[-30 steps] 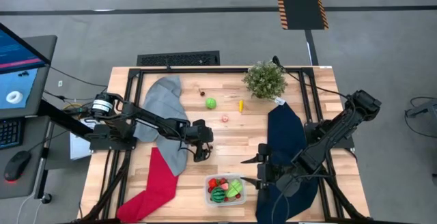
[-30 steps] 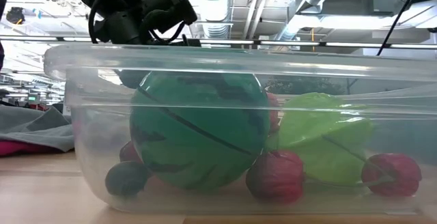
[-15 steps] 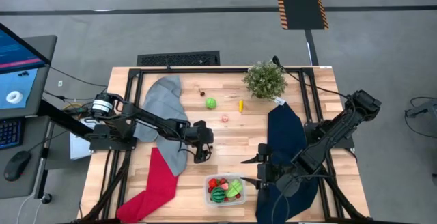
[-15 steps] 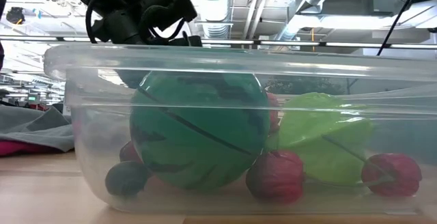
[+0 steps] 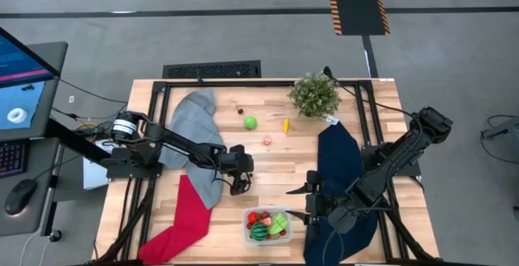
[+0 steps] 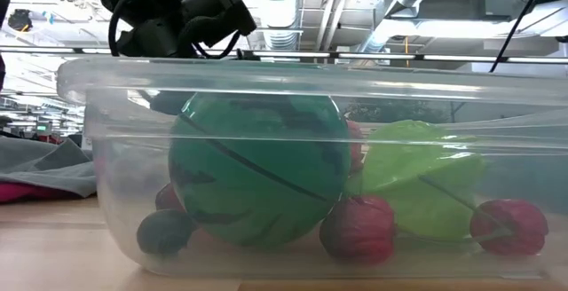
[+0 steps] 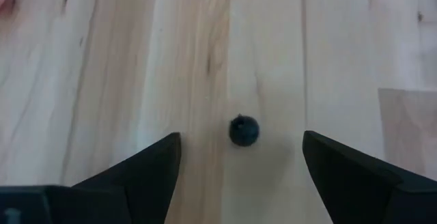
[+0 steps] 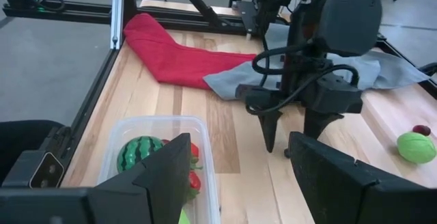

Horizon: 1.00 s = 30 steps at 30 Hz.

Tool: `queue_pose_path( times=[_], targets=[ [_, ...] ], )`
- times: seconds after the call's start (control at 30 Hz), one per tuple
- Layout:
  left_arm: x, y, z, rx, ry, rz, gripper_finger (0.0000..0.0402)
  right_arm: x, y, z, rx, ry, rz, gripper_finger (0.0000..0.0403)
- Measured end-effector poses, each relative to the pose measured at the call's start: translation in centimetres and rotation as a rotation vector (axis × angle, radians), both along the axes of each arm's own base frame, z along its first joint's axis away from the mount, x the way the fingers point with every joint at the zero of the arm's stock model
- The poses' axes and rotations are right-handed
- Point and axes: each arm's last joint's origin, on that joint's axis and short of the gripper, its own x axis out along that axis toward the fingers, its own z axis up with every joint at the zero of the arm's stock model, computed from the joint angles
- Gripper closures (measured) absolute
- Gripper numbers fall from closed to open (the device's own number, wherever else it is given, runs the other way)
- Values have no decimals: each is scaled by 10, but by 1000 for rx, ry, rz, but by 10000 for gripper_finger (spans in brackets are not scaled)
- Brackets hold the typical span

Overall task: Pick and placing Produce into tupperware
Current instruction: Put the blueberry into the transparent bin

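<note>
Hovering over the middle of the pale wooden desk, the left claw is pointing down at a slant with its two dark fingers spread apart, and nothing is sitting between them except a tiny dark blue ball lying on the boards just below. Seen from the right wrist, that claw is hanging just above the wood, apart from it.

Taking the small clear rounded-rectangular plastic tupperware as the landmark: it is sitting at the desk's near edge, and the left claw is hanging a little behind it and to its left. Inside the tupperware a dark green striped melon ball is resting beside a light green leafy toy, with small red fruits lying around them on the floor of the container. The right claw is waiting just to the right of the tupperware, its fingers spread wide, over a dark navy cloth.

Well behind the tupperware, more produce is lying loose on the desk: a light green round fruit, a small pink piece, a small yellow piece and a tiny dark red one. A bushy green potted plant is standing behind those, a grey cloth is lying far to the tupperware's left rear, and a red cloth is lying directly to its left.
</note>
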Motion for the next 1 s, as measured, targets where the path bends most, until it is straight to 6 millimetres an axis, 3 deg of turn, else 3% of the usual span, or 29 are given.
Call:
queue_pose_path(
  times=[0.4, 1.0],
  targets=[
    [3, 0, -2, -5, -12, 6, 114, 1, -1, 0, 3, -1, -5, 132],
    [6, -1, -1, -39, -46, 28, 220, 1, -1, -1, 8, 0, -8, 132]
  ],
)
